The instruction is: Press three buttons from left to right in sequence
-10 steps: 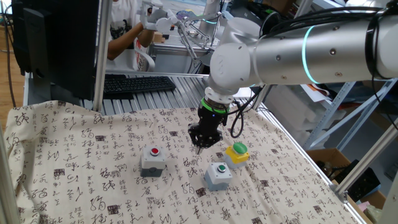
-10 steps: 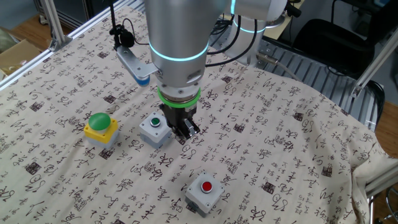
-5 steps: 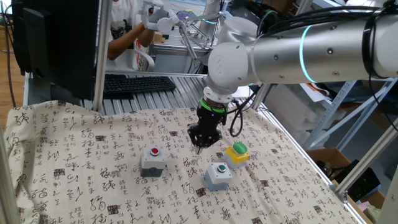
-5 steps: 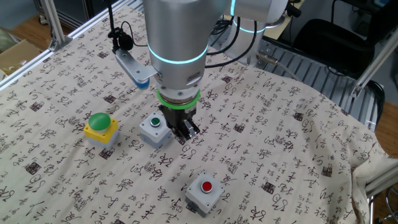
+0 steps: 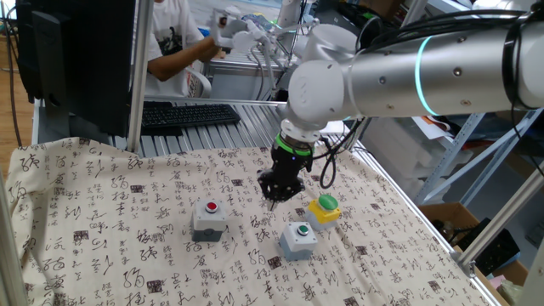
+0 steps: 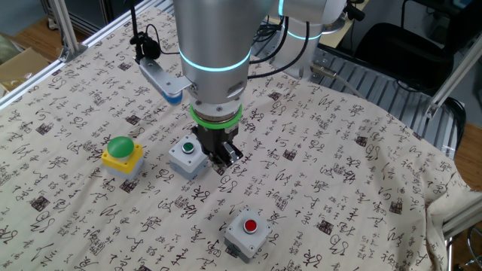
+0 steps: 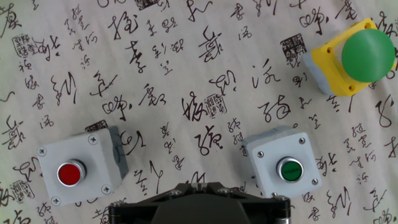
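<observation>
The gripper (image 5: 272, 201) points straight down over the cloth (image 5: 110, 221), its fingers shut on nothing, hanging above the patterned fabric rather than over any box. In one fixed view the red button (image 5: 211, 207) sits on its grey box to the left of the fingertips, the green button (image 5: 300, 229) on its grey box lies nearer the camera and to the right, and the yellow box (image 5: 324, 210) with its green dome stands just right of the gripper. The other fixed view shows the gripper (image 6: 223, 161) just beside the green button (image 6: 187, 148) box — whether they touch I cannot tell — with the yellow box (image 6: 122, 154) farther left and the red button (image 6: 251, 225) well apart, toward the camera. In the hand view the three form a triangle: red button (image 7: 70, 173) left, green button (image 7: 290, 169) right of centre, yellow box (image 7: 352, 57) at upper right. A keyboard (image 5: 189, 114) lies beyond the table.
</observation>
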